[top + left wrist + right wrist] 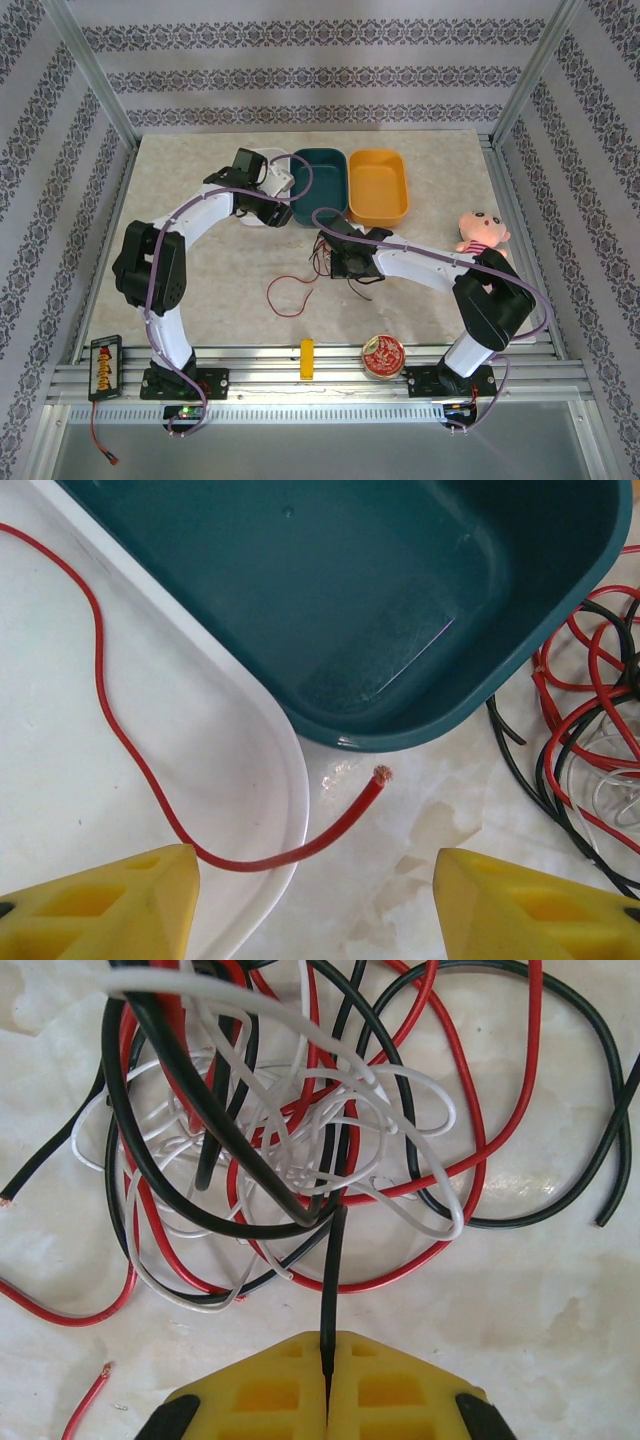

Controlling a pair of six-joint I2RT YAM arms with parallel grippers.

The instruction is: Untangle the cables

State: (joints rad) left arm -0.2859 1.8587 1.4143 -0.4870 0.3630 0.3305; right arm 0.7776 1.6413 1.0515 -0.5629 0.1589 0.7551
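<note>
Pinching, right gripper (327,1360): your yellow fingers are pressed together on one thin black wire (333,1280) where it leaves the bunch.
Tangle of thin red, white and black cables (300,1130): mid-table, just ahead of that grip.
Handling: expect light, limp, slick strands. Loops will likely drag along, so take a free end and draw slowly.
Left gripper (315,880): jaws apart over a loose red wire (350,808) draped across the rim of the white plastic tray (285,780), beside the teal plastic tub (350,600).

The top external camera looks down from high behind the near edge over the whole table (230,300). The right wrist camera sits close above the cable tangle (300,1130). The left wrist camera, close above the teal bin (330,590), catches that tangle (590,730) at its right edge.
</note>
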